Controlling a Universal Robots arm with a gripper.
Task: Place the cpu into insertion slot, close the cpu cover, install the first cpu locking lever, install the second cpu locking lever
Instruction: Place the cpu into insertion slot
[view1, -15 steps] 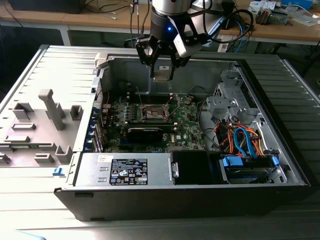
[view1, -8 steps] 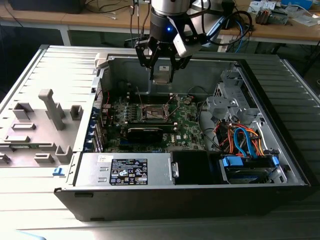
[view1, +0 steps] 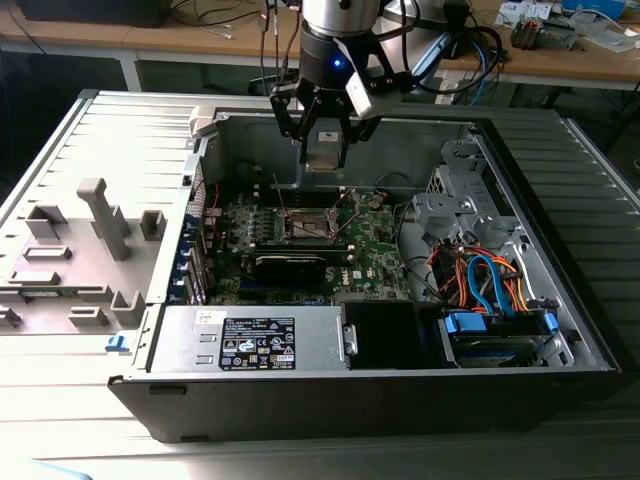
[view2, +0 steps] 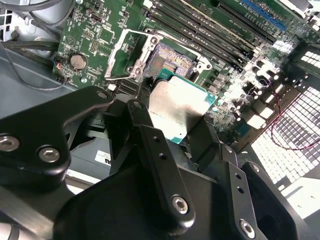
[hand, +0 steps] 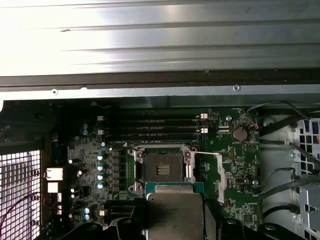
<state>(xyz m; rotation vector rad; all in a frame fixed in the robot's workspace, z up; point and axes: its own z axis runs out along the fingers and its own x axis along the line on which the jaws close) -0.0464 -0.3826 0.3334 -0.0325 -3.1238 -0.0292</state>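
Hanging over the open computer case, the gripper pinches the cpu flat between its fingers, grey metal top facing up toward the wrist. In the exterior view the insertion slot sits at about 6 o'clock from the gripper, on the green motherboard, and the chip is held well above it, not touching. Both wrist views show the socket bare, its dark contact field exposed, with the chip's near edge close to the socket frame as seen from above. The cpu cover is swung open and lies beside the socket, clear of the opening. By my reading, none of the four steps is finished: the chip is not yet seated, the cover is not closed, and neither locking lever can be latched while the cover is up
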